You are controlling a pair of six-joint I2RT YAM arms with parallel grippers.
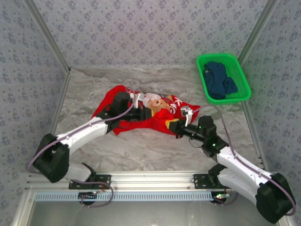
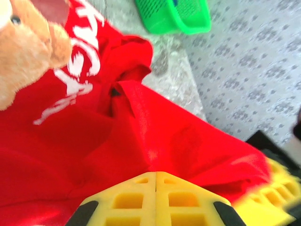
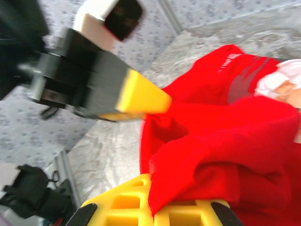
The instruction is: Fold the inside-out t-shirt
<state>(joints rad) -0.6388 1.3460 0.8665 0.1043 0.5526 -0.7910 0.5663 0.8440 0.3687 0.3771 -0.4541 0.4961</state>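
Right gripper [image 3: 154, 209] clenched on a bunched edge of the red t-shirt [image 3: 225, 136]. Left gripper [image 2: 155, 178] pinched shut on a fold at its tips. The shirt lies crumpled ahead of both jaws on a marble table [image 1: 141, 150]. Far beyond the right jaws, a green basket [image 1: 217, 56] holds a dark blue garment [image 1: 220, 81].

T-shirt [image 1: 141, 125] on table [image 1: 150, 153], centre; basket [image 1: 217, 56] behind-right of it; garment [image 1: 220, 80] in basket.

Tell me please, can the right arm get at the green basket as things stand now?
Probably not at once. The fingers of the right arm are shut on the red t-shirt, so it would drag the cloth along. Otherwise the table between it and the green basket looks free.
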